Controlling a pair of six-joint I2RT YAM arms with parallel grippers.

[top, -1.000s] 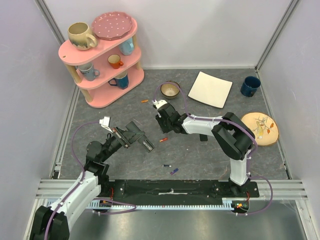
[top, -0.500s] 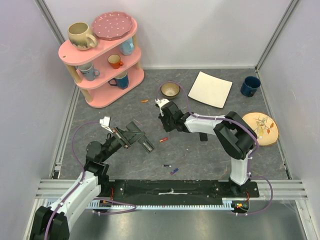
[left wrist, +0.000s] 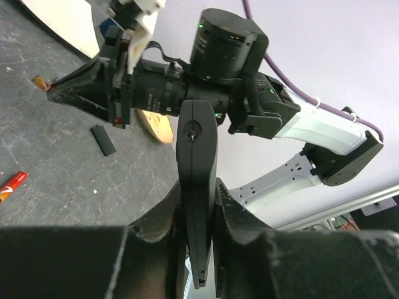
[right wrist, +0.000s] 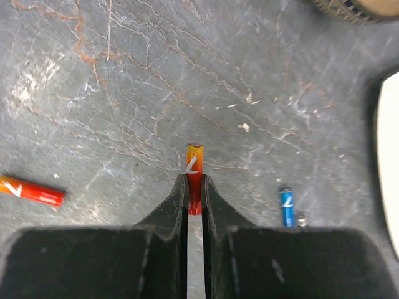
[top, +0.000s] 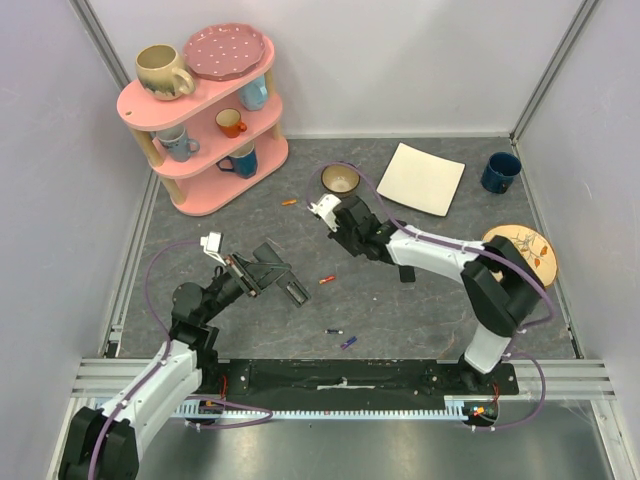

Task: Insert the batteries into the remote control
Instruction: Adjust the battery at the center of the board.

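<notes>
Between the pressed-together fingers of the right claw (right wrist: 194, 187): a red-orange battery (right wrist: 195, 161), pinched by its near end, far end poking out past the tips. On its casing, only a white mark, too small to read. Likewise unreadable on the second red-orange battery (right wrist: 31, 190), lying on the grey surface (right wrist: 124, 93) off to the left in the right wrist view, and on the blue battery (right wrist: 286, 207) lying to the right. At that view's right edge, a slice of white plate (right wrist: 391, 156).

In the left claw (left wrist: 197, 199), clamped shut: the remote control (left wrist: 196, 137), held edge-on between the pads and raised clear of the surface. Cannot make out any lettering on its black edge. Behind it in the left wrist view, the right arm (left wrist: 230, 56); below, flat on the surface, a small black piece (left wrist: 103, 139).

From above, cannot see the held battery, tucked under the right wrist. Shown there instead: the right arm stretched forward and leftward, wrist ending near a small bowl (top: 340, 180); the left arm (top: 190, 320) bent up and rightward, well apart from it. Seen only from above: a pink 3-tier shelf (top: 205, 110) with mugs, a dark blue mug (top: 500, 171), an orange battery (top: 288, 203) near the shelf, a purple battery (top: 348, 343) near the arm bases.
</notes>
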